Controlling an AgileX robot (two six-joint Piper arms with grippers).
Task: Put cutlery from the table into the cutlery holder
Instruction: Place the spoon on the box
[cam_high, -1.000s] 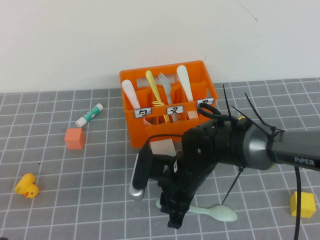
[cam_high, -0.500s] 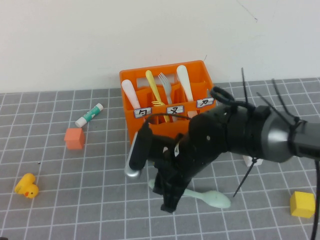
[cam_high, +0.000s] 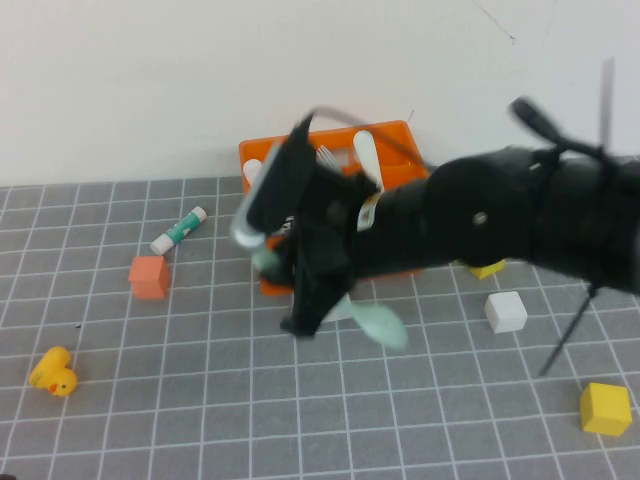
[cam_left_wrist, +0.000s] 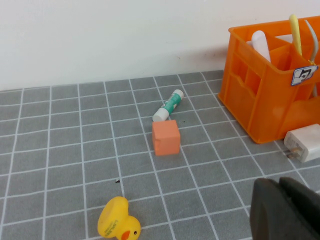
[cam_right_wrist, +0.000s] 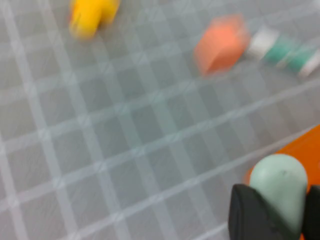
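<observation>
My right gripper (cam_high: 312, 292) is shut on the pale mint-green spoon (cam_high: 383, 325) and holds it in the air just in front of the orange cutlery holder (cam_high: 396, 133). In the right wrist view the spoon's end (cam_right_wrist: 279, 190) sits between the two black fingers (cam_right_wrist: 250, 215), with the holder's orange wall (cam_right_wrist: 302, 147) right behind. The holder (cam_left_wrist: 260, 100) has a white spoon (cam_left_wrist: 260, 44), a yellow fork (cam_left_wrist: 295, 30) and a grey fork (cam_left_wrist: 312, 42) standing in it. My left gripper (cam_left_wrist: 287, 210) is shut, empty, high over the table near the holder's left side.
On the grey tiled table (cam_high: 150, 400) lie an orange cube (cam_high: 149, 277), a glue stick (cam_high: 178, 230) and a yellow duck (cam_high: 53, 373) at the left. A white cube (cam_high: 505, 312) and a yellow cube (cam_high: 605, 408) sit at the right. A white plug (cam_left_wrist: 305, 145) rests by the holder.
My right arm has lifted the mint-green spoon off the table and swung it up and left, toward the front of the holder. The left gripper stays shut.
</observation>
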